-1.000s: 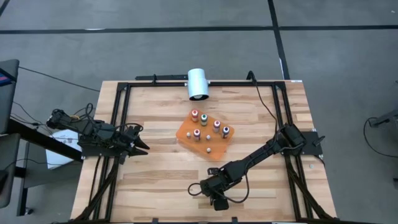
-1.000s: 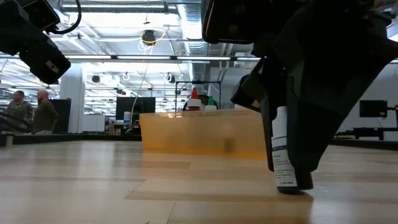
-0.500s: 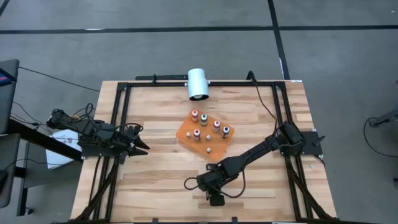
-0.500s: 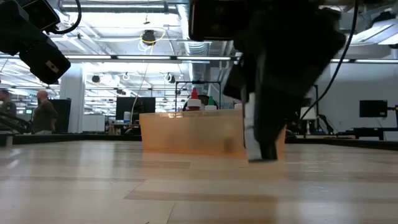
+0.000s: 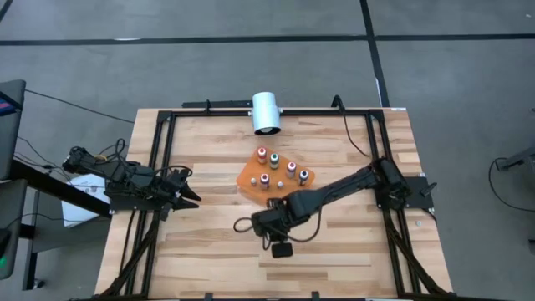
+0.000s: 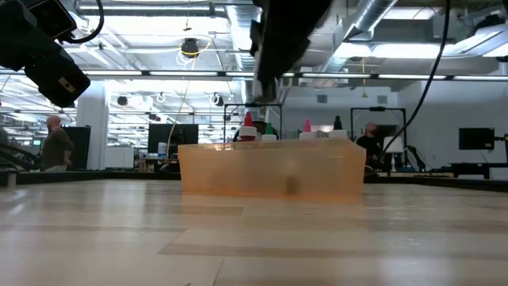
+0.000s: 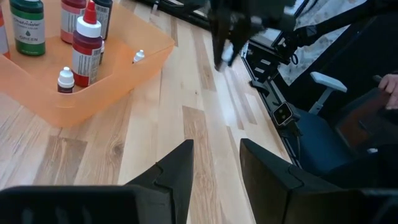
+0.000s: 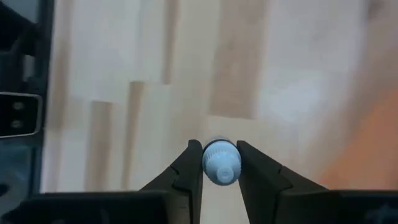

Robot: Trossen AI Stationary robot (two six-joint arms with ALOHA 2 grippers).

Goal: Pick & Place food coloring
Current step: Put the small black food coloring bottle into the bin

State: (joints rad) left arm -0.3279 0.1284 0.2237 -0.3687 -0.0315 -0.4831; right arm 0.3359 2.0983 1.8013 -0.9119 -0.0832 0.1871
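A: Right claw (image 8: 220, 163)?

B: Clenched on one small food coloring bottle (image 8: 221, 162). The right wrist view looks at the bottle's round pale end, pinched between both fingers. In the high view this claw (image 5: 273, 232) hangs over bare wood, just off the near left corner of the orange tray (image 5: 248, 178). From table height only the dark arm shows, coming down from the top of the frame above the tray's middle.

A: The rest of the set?

B: In the tray. The high view shows bottles standing in it: red caps (image 5: 262, 153), a green one (image 5: 274, 157), a pink one (image 5: 291, 166), a dark one (image 5: 303, 175). The left wrist view reads a green bottle (image 7: 25, 25) and a red one with a pointed tip (image 7: 86, 43), upright, and a tiny white-capped bottle (image 7: 65, 80) beside the red.

A: Left claw (image 7: 216, 163)?

B: Parked at the left edge of the tabletop (image 5: 201, 251), well apart from the tray. Fingers narrowly apart, nothing between them.

A: Anything else?

B: A white cylinder (image 5: 266, 113) lies at the far edge of the tabletop. A person (image 6: 55, 145) stands in the room behind.
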